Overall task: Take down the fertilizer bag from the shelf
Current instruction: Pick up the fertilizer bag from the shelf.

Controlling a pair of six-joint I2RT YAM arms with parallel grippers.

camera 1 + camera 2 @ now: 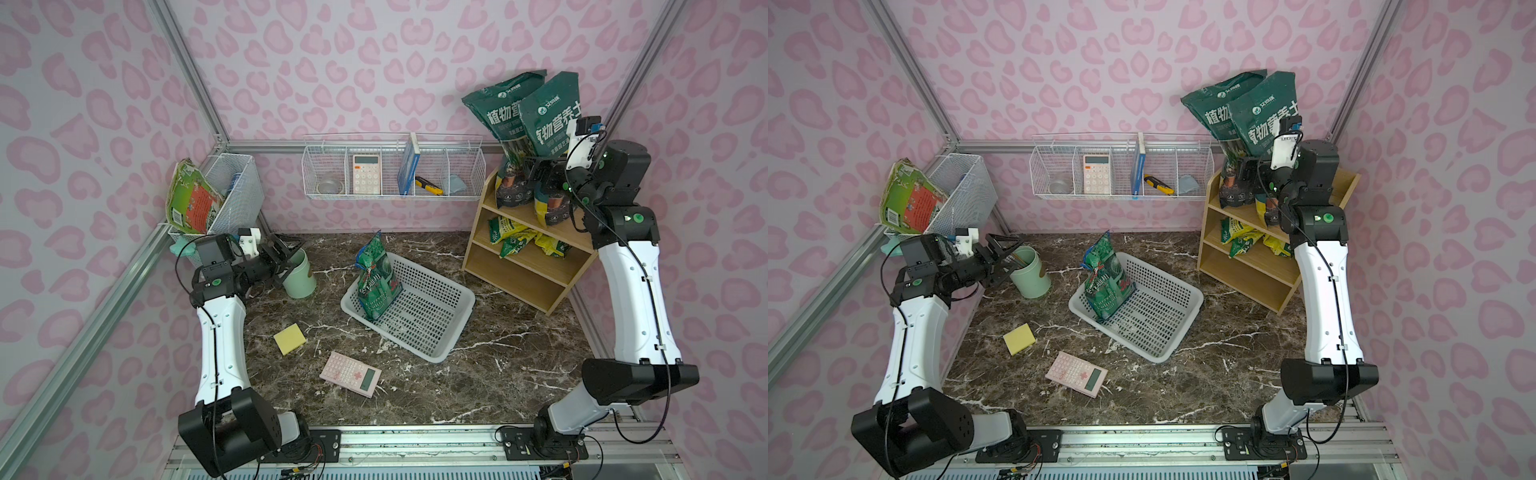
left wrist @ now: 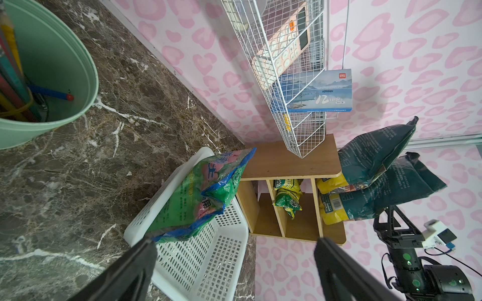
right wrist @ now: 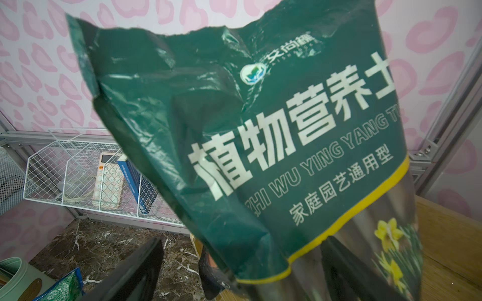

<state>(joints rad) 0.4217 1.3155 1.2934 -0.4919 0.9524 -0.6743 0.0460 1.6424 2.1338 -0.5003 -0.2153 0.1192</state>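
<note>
The light-wood shelf [image 1: 523,266] [image 1: 1254,270] stands at the back right. Two tall dark green fertilizer bags [image 1: 548,116] [image 1: 1262,120] lean together upright on its top tier. My right gripper [image 1: 540,170] [image 1: 1250,170] [image 3: 242,245] is at their lower part, open. In the right wrist view the front bag [image 3: 260,130] fills the frame, its left edge between the spread fingers, with a gap on one side. My left gripper [image 1: 291,249] [image 1: 1007,245] [image 2: 234,245] is open and holds nothing, over by the mint cup [image 1: 299,278].
Small yellow-green bags [image 1: 515,239] lie on the shelf's middle tier. A white perforated basket [image 1: 432,328] in the middle holds a bright green bag [image 1: 376,278]. A yellow pad [image 1: 289,338] and a pink calculator [image 1: 351,374] lie in front. White wire baskets [image 1: 395,170] hang on the walls.
</note>
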